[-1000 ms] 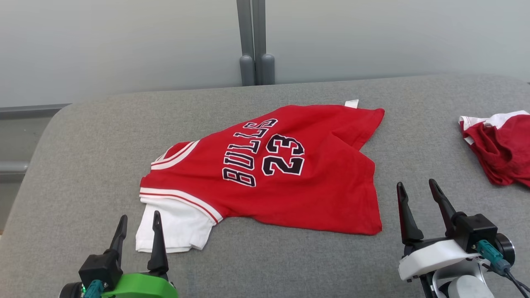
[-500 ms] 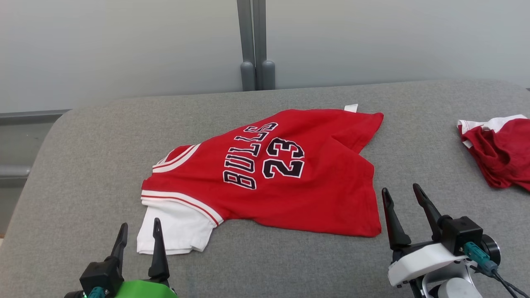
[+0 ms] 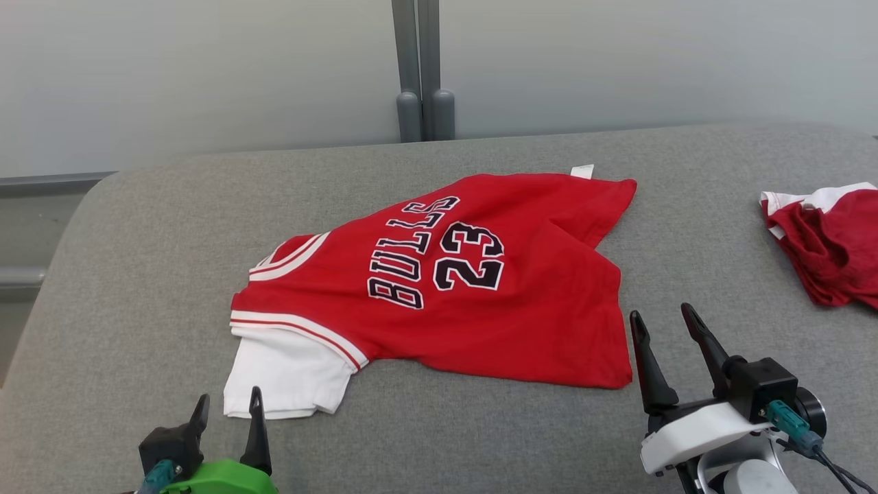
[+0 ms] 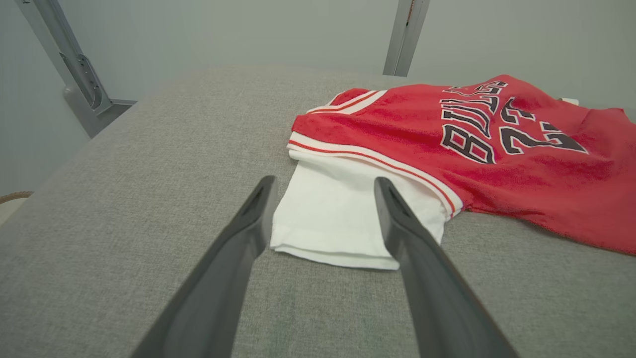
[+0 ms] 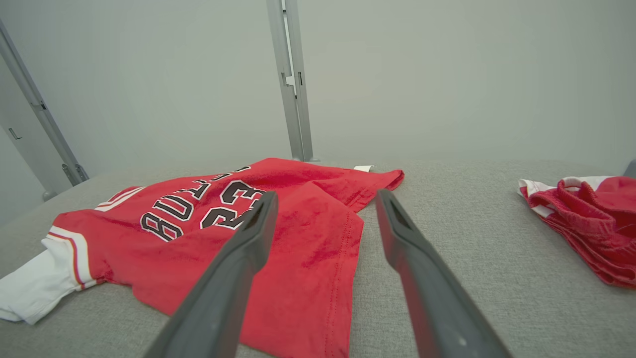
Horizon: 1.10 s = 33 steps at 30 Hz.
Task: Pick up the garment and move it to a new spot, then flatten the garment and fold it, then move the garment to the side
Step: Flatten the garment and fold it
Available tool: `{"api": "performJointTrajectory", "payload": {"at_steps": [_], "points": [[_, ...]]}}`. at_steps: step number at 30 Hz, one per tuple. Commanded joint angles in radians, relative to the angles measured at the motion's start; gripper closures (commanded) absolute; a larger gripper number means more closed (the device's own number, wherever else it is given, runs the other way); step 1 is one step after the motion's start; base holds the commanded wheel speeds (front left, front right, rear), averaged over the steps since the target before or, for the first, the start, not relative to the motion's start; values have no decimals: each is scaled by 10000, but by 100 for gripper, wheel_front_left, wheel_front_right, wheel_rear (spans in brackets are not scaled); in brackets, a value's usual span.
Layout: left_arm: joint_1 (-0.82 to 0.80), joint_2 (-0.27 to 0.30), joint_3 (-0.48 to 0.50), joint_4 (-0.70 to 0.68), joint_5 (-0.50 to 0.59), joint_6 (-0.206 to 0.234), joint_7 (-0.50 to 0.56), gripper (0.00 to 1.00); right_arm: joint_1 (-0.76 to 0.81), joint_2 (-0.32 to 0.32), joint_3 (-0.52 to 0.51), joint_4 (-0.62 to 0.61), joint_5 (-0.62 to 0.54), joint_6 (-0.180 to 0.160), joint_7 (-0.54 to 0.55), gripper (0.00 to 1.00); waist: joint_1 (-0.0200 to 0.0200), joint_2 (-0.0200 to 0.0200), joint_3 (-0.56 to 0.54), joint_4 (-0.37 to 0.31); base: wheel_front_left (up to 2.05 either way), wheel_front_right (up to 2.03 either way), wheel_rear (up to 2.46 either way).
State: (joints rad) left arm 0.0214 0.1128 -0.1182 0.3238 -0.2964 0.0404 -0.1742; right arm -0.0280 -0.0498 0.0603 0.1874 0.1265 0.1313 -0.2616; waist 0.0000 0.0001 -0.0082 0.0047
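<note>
Red jersey (image 3: 439,288) lies rumpled midway across the grey pad (image 3: 137,274).
Left gripper (image 3: 229,396) and right gripper (image 3: 661,312) hover near it, fingers spread wide, empty; another red garment (image 3: 830,247) at right is cut off.

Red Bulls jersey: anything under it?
A white sleeve sticks out from under the jersey at its striped armhole, flat on the grey surface. Whatever else lies beneath the red fabric is covered.
</note>
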Motion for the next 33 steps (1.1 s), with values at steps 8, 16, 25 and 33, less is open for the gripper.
{"api": "performJointTrajectory", "payload": {"at_steps": [8,16,25,33], "points": [[-1232,416,325,1682,-475,93,1476,0,-329,-17,114,-18,23,-11,-45,0,0,-1,683,-313,0,0,0],[-1907,403,469,2531,-732,205,1782,0,-560,-17,68,-55,-45,-11,-46,0,0,-1,1164,-557,0,0,0],[-2187,368,307,2932,-830,42,1800,100,-554,-15,17,68,-263,-11,-46,0,0,-1,1302,-653,0,0,0],[-1920,262,425,2202,-1044,-57,959,100,-89,-14,-109,959,-562,-11,-41,0,0,-1,1225,-510,0,0,0]]}}
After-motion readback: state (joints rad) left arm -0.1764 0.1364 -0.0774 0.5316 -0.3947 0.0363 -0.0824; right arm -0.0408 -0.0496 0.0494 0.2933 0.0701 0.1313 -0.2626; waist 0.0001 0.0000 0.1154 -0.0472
